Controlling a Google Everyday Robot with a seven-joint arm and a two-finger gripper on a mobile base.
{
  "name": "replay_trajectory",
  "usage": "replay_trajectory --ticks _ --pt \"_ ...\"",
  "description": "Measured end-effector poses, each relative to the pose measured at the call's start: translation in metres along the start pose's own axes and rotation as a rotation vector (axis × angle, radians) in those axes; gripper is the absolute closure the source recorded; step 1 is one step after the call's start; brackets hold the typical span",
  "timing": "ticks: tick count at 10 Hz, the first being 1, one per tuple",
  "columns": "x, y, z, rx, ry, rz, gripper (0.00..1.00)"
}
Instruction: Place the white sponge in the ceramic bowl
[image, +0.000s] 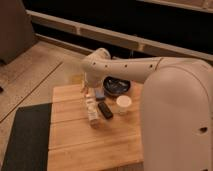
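While the claw (88, 89) hung at centre frame just left of the sponge (99, 94), its opening impossible to tell, that block lay on the counter (75, 145) beside the bowl (116, 86), likely light and squashy, best pinched across its short sides.

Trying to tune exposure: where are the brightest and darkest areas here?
Camera view: warm, dim light; background almost black, the white arm brightest, no harsh glare; the ceramic bowl dark with faint sheen; the gripper, by the white sponge at the table's far side, looks shaded.
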Motion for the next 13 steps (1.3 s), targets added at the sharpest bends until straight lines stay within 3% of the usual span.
replay_trajectory --ticks 3,4,6,10,13 --pt "-0.026 -0.004 0.023 -0.07 -0.03 -0.1 0.35" --pt "-0.031 0.0 0.036 -0.082 -0.022 -0.164 0.35" --pt "-0.035 -0.001 0.048 -0.078 -0.006 -0.212 0.35" --pt "-0.037 -0.002 0.049 -0.081 -0.011 -0.213 0.35" --pt "-0.056 -0.016 0.062 -0.13 -0.117 -0.149 0.35"
